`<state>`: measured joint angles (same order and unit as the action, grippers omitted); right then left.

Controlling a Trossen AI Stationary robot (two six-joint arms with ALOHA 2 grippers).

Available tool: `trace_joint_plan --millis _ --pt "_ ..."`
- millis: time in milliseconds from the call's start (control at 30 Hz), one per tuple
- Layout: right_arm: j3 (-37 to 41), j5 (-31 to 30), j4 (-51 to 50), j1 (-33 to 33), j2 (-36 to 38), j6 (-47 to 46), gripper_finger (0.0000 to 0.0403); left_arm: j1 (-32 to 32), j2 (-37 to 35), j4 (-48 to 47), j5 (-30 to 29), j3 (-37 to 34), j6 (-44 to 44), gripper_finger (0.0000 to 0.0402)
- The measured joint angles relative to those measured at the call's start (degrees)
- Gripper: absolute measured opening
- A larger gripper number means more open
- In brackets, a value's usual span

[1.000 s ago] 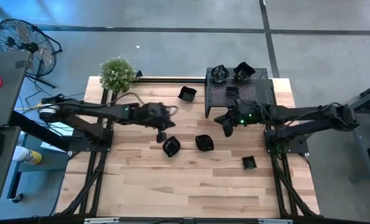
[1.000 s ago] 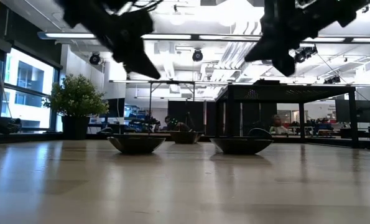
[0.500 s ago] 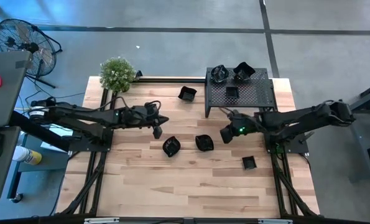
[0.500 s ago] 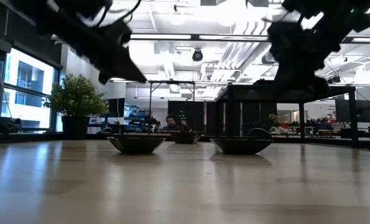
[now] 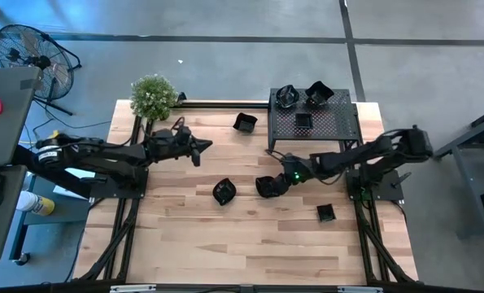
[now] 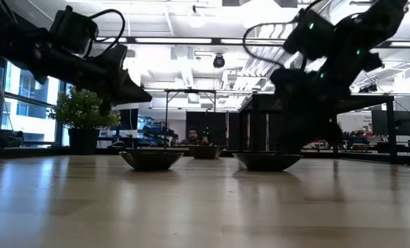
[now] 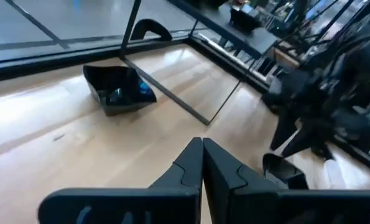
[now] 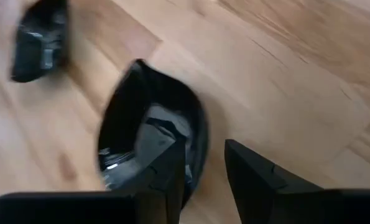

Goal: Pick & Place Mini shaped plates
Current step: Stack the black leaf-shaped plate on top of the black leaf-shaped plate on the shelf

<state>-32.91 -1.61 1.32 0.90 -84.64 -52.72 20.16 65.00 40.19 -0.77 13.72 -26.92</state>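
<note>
On the left, my left gripper point(image 5: 199, 149) hangs above bare wood near the green plant point(image 5: 154, 96), its fingers point(image 7: 200, 163) pressed together on nothing. I judge this arm to be waiting.

Moving right, glossy black mini shaped plates lie scattered on the pale wooden table point(image 5: 225, 244): a square-cornered plate point(image 5: 244, 122) near the far edge, a round plate point(image 5: 224, 191) in the middle, and a wavy-edged plate point(image 5: 267, 186) just beside it. My right gripper point(image 5: 283, 179) is at that wavy-edged plate, fingers point(image 8: 163, 163) spread, one over the shiny bowl and the other just outside its rim. I judge this to be the grasp step; the next move calls for closing on the thin, slick rim without tipping the plate.

Further right stands the black perforated metal stand point(image 5: 331, 126), bearing three plates point(image 5: 305, 98). A small square plate point(image 5: 326, 213) sits alone nearer the front.
</note>
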Motion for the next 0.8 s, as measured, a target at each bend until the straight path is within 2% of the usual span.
trace_joint_plan --millis 200,400,467,633,800 --pt "0.0 1.1 3.0 0.6 -5.0 -1.3 0.0082 3.7 0.0 0.3 4.6 0.0 -0.1 0.0000" --pt "0.0 2.1 4.9 0.6 -5.9 -4.2 0.0014 4.0 0.0 0.3 5.7 0.0 0.3 0.0000" --pt "0.0 2.1 6.1 0.5 -5.2 -4.9 0.0006 4.0 0.0 0.3 6.2 0.0 0.3 0.0000" --pt "0.0 1.6 9.2 0.2 0.1 -9.1 0.0008 4.0 0.0 0.3 6.3 0.0 0.1 0.0000" --pt "-1.6 -5.4 10.0 -0.6 10.2 -13.2 0.0007 4.0 0.0 0.5 6.0 0.0 0.1 0.0000"
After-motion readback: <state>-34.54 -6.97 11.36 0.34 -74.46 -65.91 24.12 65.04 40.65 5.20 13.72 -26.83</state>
